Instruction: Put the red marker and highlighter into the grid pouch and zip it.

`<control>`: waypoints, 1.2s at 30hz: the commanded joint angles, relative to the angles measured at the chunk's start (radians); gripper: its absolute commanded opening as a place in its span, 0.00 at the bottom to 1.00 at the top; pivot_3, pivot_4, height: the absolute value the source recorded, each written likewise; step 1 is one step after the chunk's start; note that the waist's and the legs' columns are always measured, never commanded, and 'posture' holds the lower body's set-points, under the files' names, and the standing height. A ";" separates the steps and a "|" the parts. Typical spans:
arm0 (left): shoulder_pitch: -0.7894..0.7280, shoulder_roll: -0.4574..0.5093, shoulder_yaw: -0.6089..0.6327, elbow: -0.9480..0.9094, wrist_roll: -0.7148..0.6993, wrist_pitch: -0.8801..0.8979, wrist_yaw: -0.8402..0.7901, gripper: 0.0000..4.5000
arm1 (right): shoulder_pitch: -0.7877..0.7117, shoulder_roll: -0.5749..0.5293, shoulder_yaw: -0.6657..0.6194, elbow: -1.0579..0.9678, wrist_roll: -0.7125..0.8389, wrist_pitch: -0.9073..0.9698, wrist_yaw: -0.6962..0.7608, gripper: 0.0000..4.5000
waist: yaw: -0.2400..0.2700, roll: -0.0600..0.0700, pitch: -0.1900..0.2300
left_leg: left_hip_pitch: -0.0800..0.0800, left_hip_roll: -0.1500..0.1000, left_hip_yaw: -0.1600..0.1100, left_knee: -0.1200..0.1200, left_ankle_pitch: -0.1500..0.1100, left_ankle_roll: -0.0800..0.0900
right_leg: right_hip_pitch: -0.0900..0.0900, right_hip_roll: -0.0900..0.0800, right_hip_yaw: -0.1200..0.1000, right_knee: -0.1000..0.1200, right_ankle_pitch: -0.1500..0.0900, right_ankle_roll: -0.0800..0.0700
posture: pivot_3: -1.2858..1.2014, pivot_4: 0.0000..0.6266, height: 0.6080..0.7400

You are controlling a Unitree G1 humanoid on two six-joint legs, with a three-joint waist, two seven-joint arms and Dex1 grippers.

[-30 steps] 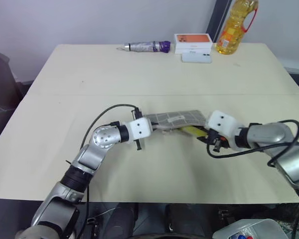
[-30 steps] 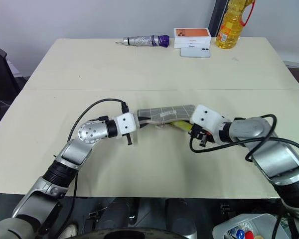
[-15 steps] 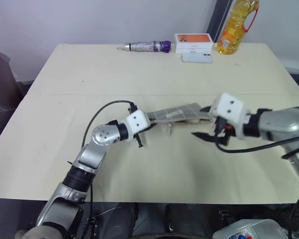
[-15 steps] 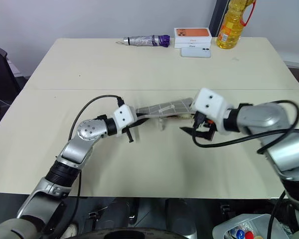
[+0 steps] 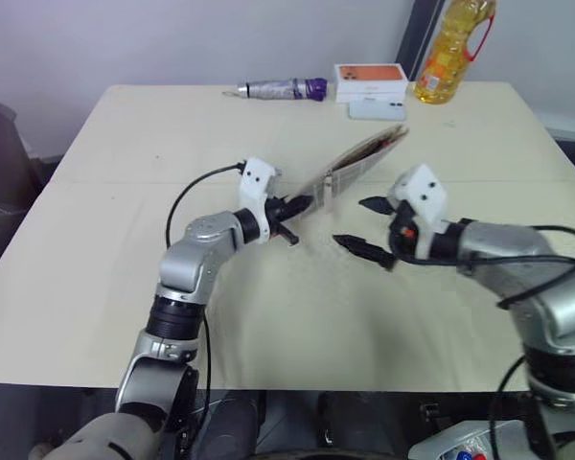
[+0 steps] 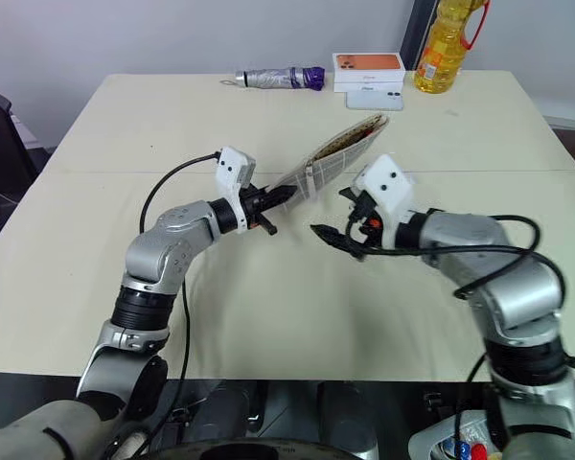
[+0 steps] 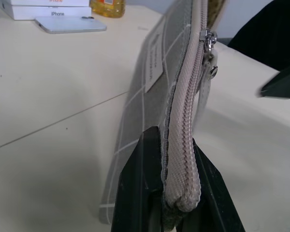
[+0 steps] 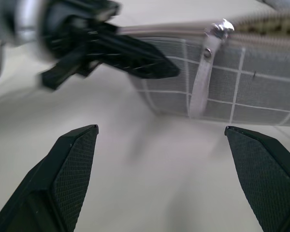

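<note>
My left gripper [image 5: 302, 203] is shut on one end of the grid pouch [image 5: 359, 161], holding it off the table on edge, slanting up toward the far right. In the left wrist view the zipper runs closed from the fingers [image 7: 140, 183] up to the slider and its pale pull tab [image 7: 210, 41]; past that the mouth gapes. My right gripper [image 5: 364, 226] is open, just in front of the pouch's middle and apart from it; its wrist view faces the pull tab [image 8: 199, 92]. The red marker and highlighter are hidden.
At the table's far edge lie a silver-and-purple cylinder [image 5: 283, 89], an orange-and-white box [image 5: 371, 79], a phone [image 5: 378, 110] and a yellow oil bottle [image 5: 452, 48]. Bare tabletop [image 5: 125, 240] spreads to the left and in front of both arms.
The left gripper raised the pouch off the table and rolled it onto its edge. The right gripper opened and rose toward the pouch. The yellow tip at the pouch mouth no longer shows.
</note>
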 commanded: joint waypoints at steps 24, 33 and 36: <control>0.051 0.123 -0.061 -0.044 0.093 -0.132 0.035 0.00 | -0.144 0.011 -0.083 0.151 -0.081 -0.073 -0.135 0.01 | 0.003 0.000 0.000 | -0.001 0.000 0.000 -0.002 0.000 0.000 | -0.002 0.000 0.001 0.000 0.000 0.000 | 0.52 0.24 1.00; 0.106 0.200 -0.079 -0.028 0.106 -0.198 -0.019 0.00 | -0.208 -0.153 -0.184 0.312 -0.155 -0.193 -0.167 0.01 | -0.002 0.001 0.000 | 0.000 0.000 0.001 -0.002 0.000 0.000 | -0.002 0.000 0.002 0.000 0.000 0.000 | 0.52 0.24 1.00; 0.114 0.208 -0.089 -0.037 0.108 -0.202 -0.026 0.00 | -0.189 -0.154 -0.165 0.303 -0.159 -0.188 -0.163 0.01 | 0.000 0.001 0.000 | 0.000 0.000 0.001 -0.002 0.000 0.000 | -0.002 0.000 0.002 0.000 0.000 0.000 | 0.52 0.24 1.00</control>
